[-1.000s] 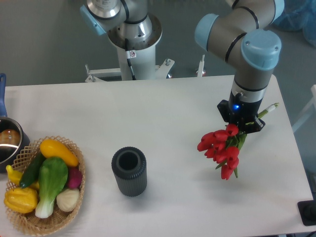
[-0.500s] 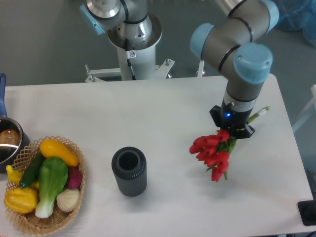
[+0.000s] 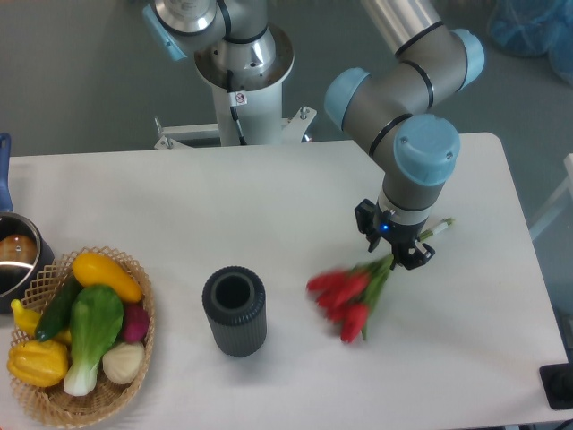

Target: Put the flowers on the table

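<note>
Tool [image 3: 395,252] clamped on flowers [image 3: 345,291] stems; long axis diagonal, blooms blurred, pointing lower-left over table [image 3: 269,206]

Robot lab or test cell, not a home. Shown by: industrial arm [image 3: 403,98] with grey links and light-blue joint caps; second robot base [image 3: 235,54] bolted on a metal mount behind the white table [image 3: 179,206]; plain grey floor around. Props staged like a manipulation setup: wicker basket [image 3: 139,345] of plastic-looking vegetables [image 3: 89,327], ribbed grey vase [image 3: 235,311], small pot [image 3: 16,260] at left edge, artificial-looking flowers [image 3: 345,294]. Bluish plastic sheeting [image 3: 533,25] bunched top right.
</note>
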